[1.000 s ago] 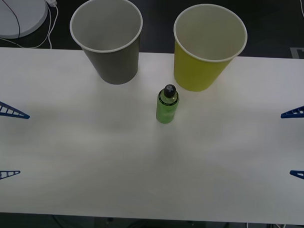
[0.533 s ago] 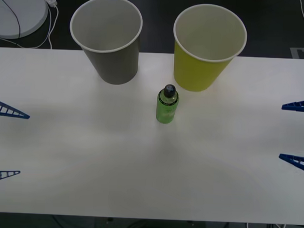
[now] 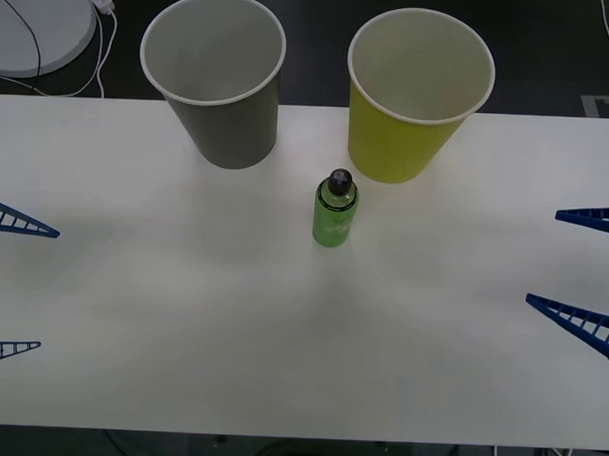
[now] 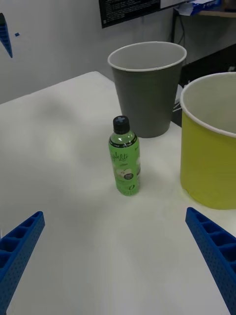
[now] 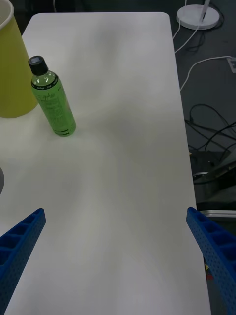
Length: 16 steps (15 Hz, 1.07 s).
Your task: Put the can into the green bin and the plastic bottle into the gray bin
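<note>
The plastic bottle (image 3: pixel 335 209) stands upright on the white table (image 3: pixel 181 314), black cap up, roughly mid-table and just in front of the gap between the two cups. The gray bin (image 3: pixel 218 80) sits at the far edge of the table on the robot's left; the green bin (image 3: pixel 414 92) sits beside it on the robot's right, the two apart with a clear gap between them. Both cups are upright w/ pale insides, nothing visible inside either from the front view. The bottle is nearer the green bin than the gray one but touches neither. Right gripper (image 3: pixel 581 270) is at the table's right edge, fingers spread wide, holding nothing — well apart from the bottle. In the right wrist view its fingers (image 4: pixel 214 246) frame the scene at the two corners, w/ the bottle (image 4: pixel 124 156) standing ahead between them, the gray bin (image 4: pixel 146 86) behind it and the green bin (image 4: pixel 211 142) to one side. Left gripper (image 3: pixel 7 286) is at the table's left edge, also wide open and empty, far from the bottle. Its wrist view shows the bottle (image 5: pixel 51 98) next to the green bin (image 5: pixel 12 74), fingers (image 5: pixel 19 241) spread over bare tabletop. Off the table's far left corner — a white round base (image 3: pixel 36 24) w/ cables on the dark floor.
</note>
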### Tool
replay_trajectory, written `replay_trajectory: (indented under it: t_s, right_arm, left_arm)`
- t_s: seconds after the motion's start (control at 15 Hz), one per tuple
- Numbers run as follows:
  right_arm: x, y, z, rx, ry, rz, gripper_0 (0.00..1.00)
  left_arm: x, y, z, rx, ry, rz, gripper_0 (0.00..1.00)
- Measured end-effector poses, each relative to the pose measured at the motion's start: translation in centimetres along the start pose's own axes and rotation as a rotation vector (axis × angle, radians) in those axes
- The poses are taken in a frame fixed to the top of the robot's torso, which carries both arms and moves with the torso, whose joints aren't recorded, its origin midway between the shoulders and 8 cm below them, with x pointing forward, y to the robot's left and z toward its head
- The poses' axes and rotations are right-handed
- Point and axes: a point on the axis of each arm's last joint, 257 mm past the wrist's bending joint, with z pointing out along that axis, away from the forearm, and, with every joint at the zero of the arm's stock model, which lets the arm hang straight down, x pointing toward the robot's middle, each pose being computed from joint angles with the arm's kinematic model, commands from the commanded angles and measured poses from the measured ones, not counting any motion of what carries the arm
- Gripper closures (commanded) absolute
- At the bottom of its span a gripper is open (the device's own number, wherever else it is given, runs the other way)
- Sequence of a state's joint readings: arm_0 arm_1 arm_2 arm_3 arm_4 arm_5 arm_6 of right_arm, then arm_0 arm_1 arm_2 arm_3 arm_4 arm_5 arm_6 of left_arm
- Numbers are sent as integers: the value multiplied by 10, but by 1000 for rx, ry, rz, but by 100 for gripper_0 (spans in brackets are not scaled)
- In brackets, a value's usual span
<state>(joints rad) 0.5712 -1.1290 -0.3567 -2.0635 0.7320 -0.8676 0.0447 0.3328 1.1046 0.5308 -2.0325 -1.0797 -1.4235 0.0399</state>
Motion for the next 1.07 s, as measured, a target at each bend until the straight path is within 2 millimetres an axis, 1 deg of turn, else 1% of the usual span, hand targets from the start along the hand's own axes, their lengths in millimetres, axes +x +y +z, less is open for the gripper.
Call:
replay_trajectory:
  t_s: [0.13, 0.67, 1.07]
  right_arm:
    - [4, -1, 5, 27, 2, -15, 0]
    - [29, 10, 30, 120, -10, 14, 0]
    - [46, 22, 60, 197, -29, 71, 0]
  left_arm:
    - [0, 0, 0, 0, 0, 0, 0]
    - [0, 0, 0, 0, 0, 0, 0]
    - [0, 0, 0, 0, 0, 0, 0]
